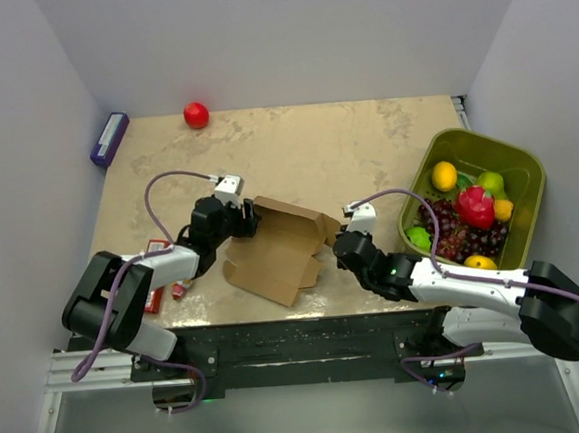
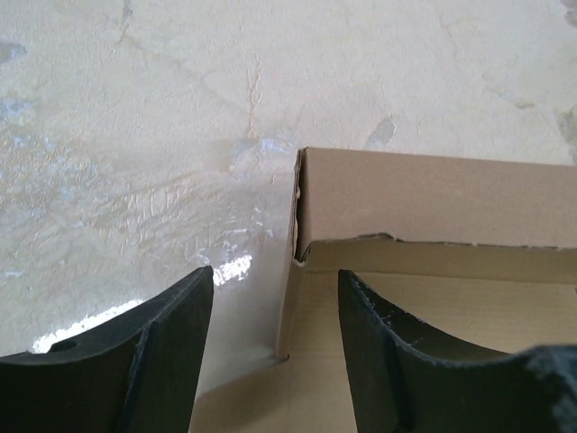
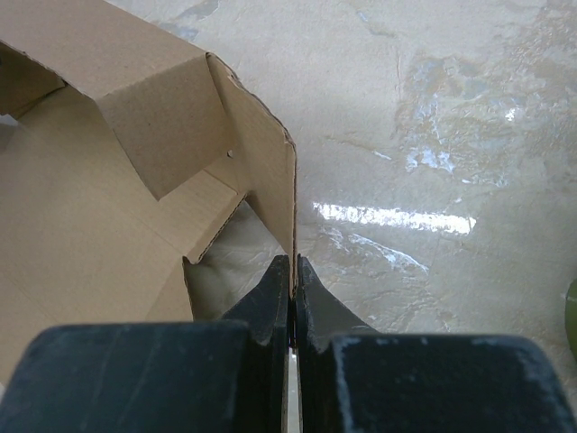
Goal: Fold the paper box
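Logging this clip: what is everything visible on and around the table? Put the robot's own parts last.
paper box: one, brown, table centre, partly folded, between the arms.
purple box: one, purple, far left corner.
ball: one, red, far edge.
bin: one, green, right side.
fruit: several, yellow, green, red, dark purple, inside the bin.
red pack: one, red, near left, partly hidden by the left arm.
table: one, beige, marbled.
left gripper: black fingers open, either side of a box wall.
right gripper: black fingers shut on a box flap.
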Controlling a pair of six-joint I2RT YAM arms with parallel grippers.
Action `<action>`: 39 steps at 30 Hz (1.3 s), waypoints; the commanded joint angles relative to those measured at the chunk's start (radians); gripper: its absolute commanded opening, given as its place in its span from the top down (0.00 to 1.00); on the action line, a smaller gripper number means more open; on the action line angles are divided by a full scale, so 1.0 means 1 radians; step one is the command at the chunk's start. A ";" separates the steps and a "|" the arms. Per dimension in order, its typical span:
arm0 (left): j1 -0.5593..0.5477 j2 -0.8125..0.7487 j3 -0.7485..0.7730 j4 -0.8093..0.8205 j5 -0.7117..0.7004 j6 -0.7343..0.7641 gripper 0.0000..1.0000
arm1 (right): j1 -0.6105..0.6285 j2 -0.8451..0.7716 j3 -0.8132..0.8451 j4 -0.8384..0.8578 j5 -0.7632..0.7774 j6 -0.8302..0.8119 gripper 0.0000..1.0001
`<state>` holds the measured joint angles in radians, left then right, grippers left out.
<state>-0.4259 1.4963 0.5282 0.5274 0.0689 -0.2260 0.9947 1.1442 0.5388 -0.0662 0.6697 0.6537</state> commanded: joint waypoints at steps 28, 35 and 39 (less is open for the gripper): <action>-0.164 0.176 0.111 0.073 -0.507 -0.013 0.96 | 0.004 -0.046 -0.007 0.013 0.025 0.007 1.00; -0.186 0.168 0.087 0.108 -0.468 -0.001 0.83 | 0.004 -0.058 -0.017 0.009 0.033 0.008 1.00; -0.192 0.116 0.063 0.102 -0.417 -0.018 0.55 | 0.005 -0.047 -0.013 0.012 0.033 0.003 1.00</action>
<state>-0.6174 1.6684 0.6159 0.6033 -0.3214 -0.2409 0.9947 1.1107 0.5297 -0.0650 0.6640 0.6525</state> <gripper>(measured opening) 0.345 0.014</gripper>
